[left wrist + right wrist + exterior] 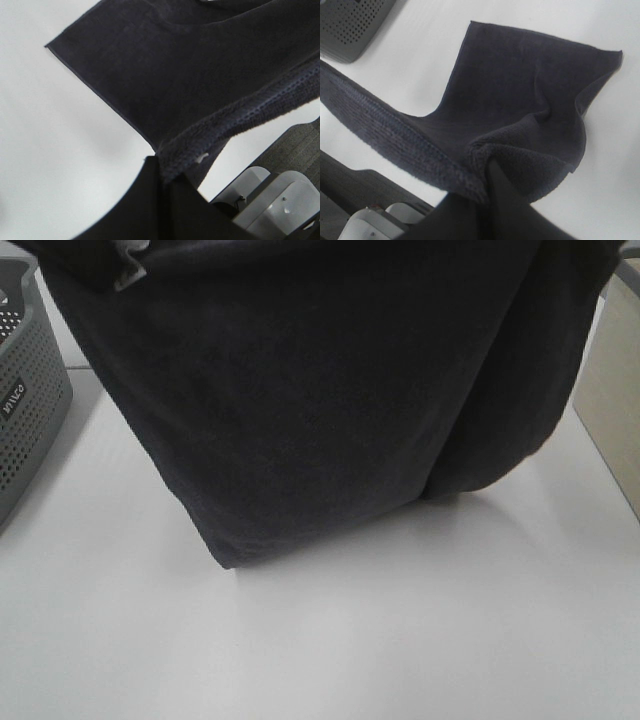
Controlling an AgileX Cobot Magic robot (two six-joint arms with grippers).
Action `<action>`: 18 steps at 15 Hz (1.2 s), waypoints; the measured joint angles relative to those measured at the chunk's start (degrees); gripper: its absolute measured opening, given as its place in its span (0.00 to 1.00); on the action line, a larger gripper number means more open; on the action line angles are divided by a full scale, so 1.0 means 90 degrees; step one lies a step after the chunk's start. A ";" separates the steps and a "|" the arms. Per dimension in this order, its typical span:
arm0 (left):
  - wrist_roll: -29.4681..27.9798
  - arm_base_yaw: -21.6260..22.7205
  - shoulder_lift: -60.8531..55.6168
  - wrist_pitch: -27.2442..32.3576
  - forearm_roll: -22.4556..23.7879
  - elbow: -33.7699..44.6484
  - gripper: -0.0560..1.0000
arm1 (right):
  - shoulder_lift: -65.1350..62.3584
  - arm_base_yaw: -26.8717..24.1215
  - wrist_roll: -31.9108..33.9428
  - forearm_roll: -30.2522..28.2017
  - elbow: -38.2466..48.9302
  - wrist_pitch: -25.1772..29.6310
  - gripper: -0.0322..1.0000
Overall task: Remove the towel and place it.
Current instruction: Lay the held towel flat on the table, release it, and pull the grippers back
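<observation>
The towel (320, 390) is dark navy-black and hangs spread out, filling the upper part of the exterior high view. Its lower edge rests on the white table (400, 640). Only my left gripper shows in that view. In the left wrist view my left gripper (162, 172) is shut on a thick hemmed edge of the towel (175, 75), which drapes down onto the table. In the right wrist view my right gripper (487, 167) is shut on another bunched edge of the towel (520, 85), whose far part lies flat on the table.
A grey perforated basket (25, 390) stands at the table's left edge and also shows in the right wrist view (350, 25). A beige panel (615, 390) stands along the table's right side. A grey-white robot base (265, 200) is behind the left gripper.
</observation>
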 joint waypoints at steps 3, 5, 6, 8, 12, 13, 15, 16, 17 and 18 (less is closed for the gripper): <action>-0.0013 0.0000 -0.0312 -0.0025 -0.0057 0.0719 0.05 | -0.0369 0.0000 0.0178 0.0064 0.0955 -0.0019 0.04; -0.0019 0.0000 -0.0547 -0.0045 -0.0045 0.1222 0.05 | -0.0630 0.0000 0.0318 0.0140 0.1534 -0.0038 0.04; 0.0000 0.0000 -0.0777 -0.0051 -0.0191 0.1592 0.05 | -0.0828 0.0000 0.0433 0.0286 0.1948 -0.0045 0.04; 0.0006 0.0000 -0.1133 -0.0064 -0.0331 0.2094 0.05 | -0.1101 0.0000 0.0471 0.0541 0.2438 -0.0070 0.04; 0.0159 0.0000 -0.1916 -0.0038 -0.0649 0.2706 0.05 | -0.1496 0.0000 0.0477 0.0942 0.3132 -0.0083 0.04; 0.0210 0.0000 -0.1967 -0.0038 -0.0688 0.2712 0.05 | -0.1522 0.0000 0.0484 0.0942 0.3139 -0.0076 0.04; 0.0318 0.0000 -0.2018 -0.0025 -0.0777 0.2712 0.05 | -0.1579 0.0000 0.0477 0.0910 0.3158 -0.0076 0.04; 0.0325 -0.0006 -0.1974 -0.0032 -0.0802 0.2763 0.05 | -0.1579 0.0000 0.0477 0.0840 0.3158 -0.0076 0.04; 0.0369 -0.0108 -0.1859 -0.0038 -0.0834 0.2871 0.05 | -0.1579 0.0000 0.0477 0.0719 0.3158 -0.0076 0.04; 0.0427 -0.0242 -0.1713 -0.0051 -0.0853 0.3018 0.05 | -0.1579 0.0000 0.0477 0.0579 0.3158 -0.0076 0.04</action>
